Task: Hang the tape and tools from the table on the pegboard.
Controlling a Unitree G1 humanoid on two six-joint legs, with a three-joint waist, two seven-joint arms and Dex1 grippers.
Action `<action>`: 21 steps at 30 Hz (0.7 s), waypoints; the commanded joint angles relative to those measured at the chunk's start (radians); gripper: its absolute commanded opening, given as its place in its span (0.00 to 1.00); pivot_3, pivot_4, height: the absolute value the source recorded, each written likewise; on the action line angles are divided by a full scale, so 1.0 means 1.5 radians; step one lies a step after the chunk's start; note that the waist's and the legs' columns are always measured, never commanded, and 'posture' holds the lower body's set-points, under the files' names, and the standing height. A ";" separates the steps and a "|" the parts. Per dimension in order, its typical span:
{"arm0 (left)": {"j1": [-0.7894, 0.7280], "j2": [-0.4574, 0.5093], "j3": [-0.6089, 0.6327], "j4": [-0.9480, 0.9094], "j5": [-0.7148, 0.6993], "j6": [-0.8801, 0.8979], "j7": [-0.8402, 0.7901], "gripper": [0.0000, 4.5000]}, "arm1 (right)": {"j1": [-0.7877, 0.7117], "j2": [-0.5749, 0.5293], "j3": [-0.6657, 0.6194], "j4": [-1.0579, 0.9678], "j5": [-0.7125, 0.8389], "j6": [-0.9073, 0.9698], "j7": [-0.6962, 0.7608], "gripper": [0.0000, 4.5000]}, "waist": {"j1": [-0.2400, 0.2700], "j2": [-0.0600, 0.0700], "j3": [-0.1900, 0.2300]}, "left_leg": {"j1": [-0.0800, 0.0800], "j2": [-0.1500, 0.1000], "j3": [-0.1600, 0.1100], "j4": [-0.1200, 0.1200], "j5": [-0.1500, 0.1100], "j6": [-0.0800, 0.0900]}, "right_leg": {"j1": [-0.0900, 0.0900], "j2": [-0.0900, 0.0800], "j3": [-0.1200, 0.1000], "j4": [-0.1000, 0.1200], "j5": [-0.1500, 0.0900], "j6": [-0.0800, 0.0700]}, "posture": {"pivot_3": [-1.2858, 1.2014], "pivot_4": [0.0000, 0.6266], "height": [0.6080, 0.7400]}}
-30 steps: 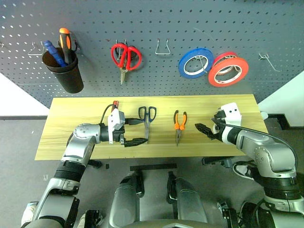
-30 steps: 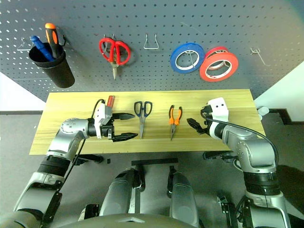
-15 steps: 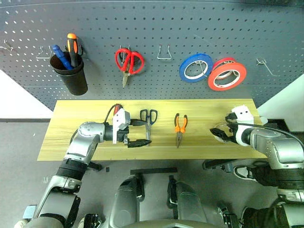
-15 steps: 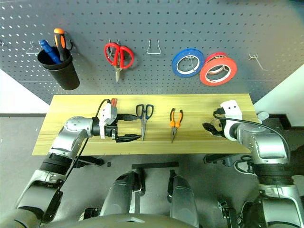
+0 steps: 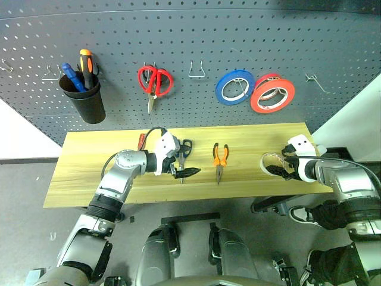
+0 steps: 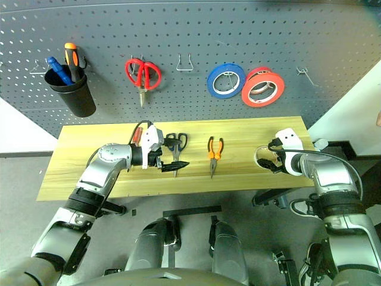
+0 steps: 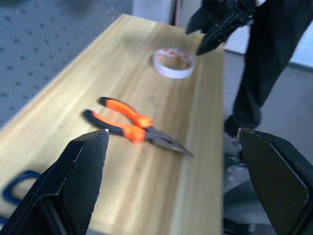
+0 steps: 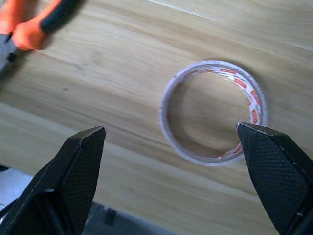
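Two claws hang over the wooden surface [image 5: 89, 179], both spread wide and empty. The left claw [image 5: 183, 168] points sideways just over the dark-handled scissors [image 5: 184, 152], beside the orange-and-black pliers [image 5: 219, 157]. The right claw [image 5: 280, 169] sits just above the whitish tape roll [image 8: 213, 117], which lies flat near the surface's right end. A red-handled screwdriver [image 5: 141, 141] lies behind the left wrist. The pegboard [image 5: 196, 24] stands behind.

A workshop corner: a dark grey-blue perforated pegboard [image 5: 190, 53] with metal hooks (scissors, tape rolls, a black tool cup hang there) above a light wood-grain table [image 5: 83, 170].
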 commanded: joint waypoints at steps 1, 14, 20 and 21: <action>-0.026 0.002 0.004 0.018 0.027 -0.017 0.031 0.98 | -0.029 0.004 0.009 0.020 -0.012 0.000 0.022 1.00 | 0.001 0.000 0.004 | 0.000 0.000 0.000 0.000 0.000 0.000 | 0.000 0.000 0.000 0.000 0.000 0.000 | 0.57 0.49 0.94; -0.009 0.075 0.024 -0.008 -0.034 -0.032 -0.109 0.98 | -0.097 0.043 0.057 0.151 -0.083 -0.055 0.045 1.00 | 0.009 0.002 0.073 | 0.000 0.000 0.000 0.000 0.001 0.002 | -0.002 -0.001 0.002 0.002 0.000 0.000 | 0.60 0.71 0.94; 0.011 0.097 0.060 -0.052 -0.090 -0.010 -0.141 0.98 | -0.144 0.060 0.060 0.230 -0.115 -0.093 0.048 1.00 | 0.022 0.002 0.084 | 0.000 0.000 0.000 0.000 0.001 0.001 | -0.005 -0.002 0.002 0.003 -0.001 0.000 | 0.60 0.71 0.94; 0.015 0.102 0.058 -0.058 -0.088 -0.012 -0.147 0.98 | -0.150 0.062 0.063 0.241 -0.121 -0.094 0.054 1.00 | 0.023 0.002 0.084 | 0.000 0.000 0.001 0.000 0.001 0.001 | -0.005 -0.002 0.002 0.003 -0.001 0.000 | 0.60 0.71 0.94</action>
